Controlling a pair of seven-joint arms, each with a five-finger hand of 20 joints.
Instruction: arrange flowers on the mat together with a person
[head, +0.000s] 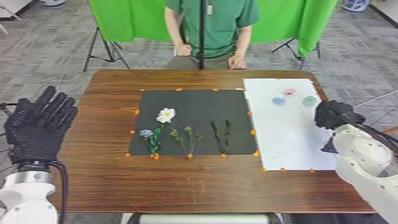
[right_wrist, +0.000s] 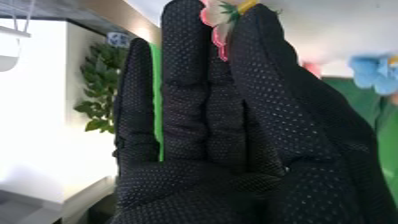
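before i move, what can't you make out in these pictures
- Right wrist view: the pale pink flower, cut off by the top edge and partly hidden by the right hand; whether it is gripped is unclear.
- Right wrist view: the blue flower, cut off by the right edge.
- Head view: the pink flower's petals, too small to count.

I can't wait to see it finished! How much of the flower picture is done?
Partly done, I think. The white flower and blue flower lie with stems on the black mat. The pale bloom is by the right robot hand; I can't tell if it's held. Probably left: the pink bloom and light-blue bloom on the white sheet.
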